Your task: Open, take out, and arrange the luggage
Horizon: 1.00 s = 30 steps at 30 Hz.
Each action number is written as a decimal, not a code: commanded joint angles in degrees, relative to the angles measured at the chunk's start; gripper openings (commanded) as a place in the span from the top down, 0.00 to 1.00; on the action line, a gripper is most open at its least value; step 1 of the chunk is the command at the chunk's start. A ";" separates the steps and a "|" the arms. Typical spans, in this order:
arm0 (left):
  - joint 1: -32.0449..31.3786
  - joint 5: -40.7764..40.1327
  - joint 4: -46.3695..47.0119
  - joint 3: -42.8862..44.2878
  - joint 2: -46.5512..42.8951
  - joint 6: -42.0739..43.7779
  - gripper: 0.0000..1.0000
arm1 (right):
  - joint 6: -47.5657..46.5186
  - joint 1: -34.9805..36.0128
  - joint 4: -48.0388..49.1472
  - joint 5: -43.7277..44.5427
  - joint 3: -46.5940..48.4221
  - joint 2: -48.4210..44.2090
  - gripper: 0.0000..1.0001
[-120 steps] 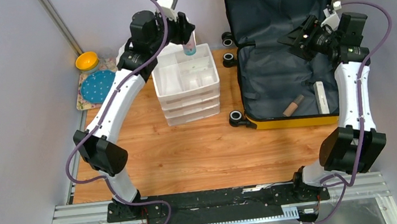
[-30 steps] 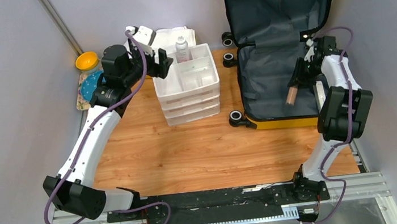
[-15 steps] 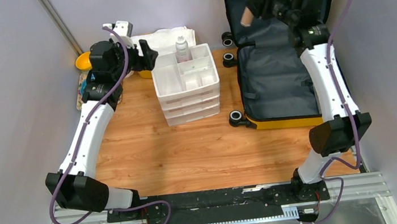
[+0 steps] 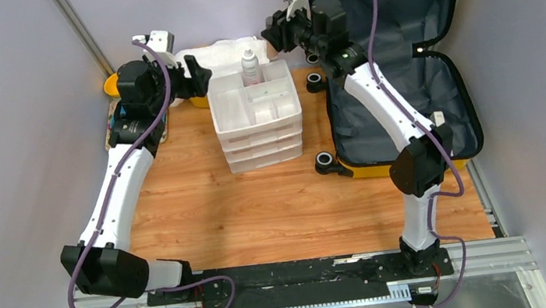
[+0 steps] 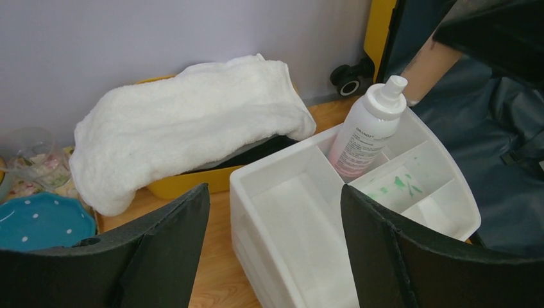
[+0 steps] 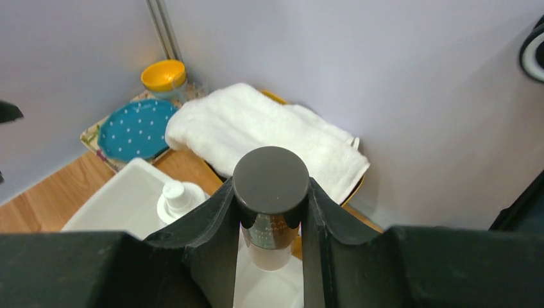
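Two halves of the luggage [image 4: 452, 100] are spread open at the far right of the tabletop [image 4: 260, 203], grey lining showing. The right jaws pinch a dark-capped bottle [image 6: 270, 186] above the far corner of the white drawer organiser [image 4: 256, 109], beside a white spray bottle [image 4: 250, 66] standing in it. The left jaws are spread wide just left of the organiser, near a white towel [image 5: 186, 122].

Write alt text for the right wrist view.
The right gripper clamps a dark-capped bottle above the white organiser, where a white pump bottle stands. Behind lie a white towel, a blue dotted plate and a yellow bowl.
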 commanded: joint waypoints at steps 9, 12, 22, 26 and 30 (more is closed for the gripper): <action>1.41 0.43 2.56 -0.87 -2.61 -1.02 0.17 | -4.94 2.65 4.30 1.81 -13.54 -4.78 1.00; 1.58 0.78 2.56 -0.96 -2.61 -1.11 0.18 | -4.85 2.65 4.74 3.22 -14.76 -4.61 1.00; 1.93 1.40 2.48 -0.44 -2.35 -0.67 0.17 | -3.79 2.73 -0.69 2.78 -12.14 -7.50 0.23; 1.93 2.80 3.00 0.70 -1.04 -0.85 0.17 | -3.89 1.07 -3.77 3.66 -11.35 -12.41 0.23; 1.85 4.12 3.44 1.85 0.20 -0.94 0.18 | -3.62 -4.11 -10.53 3.23 -8.27 -16.73 0.18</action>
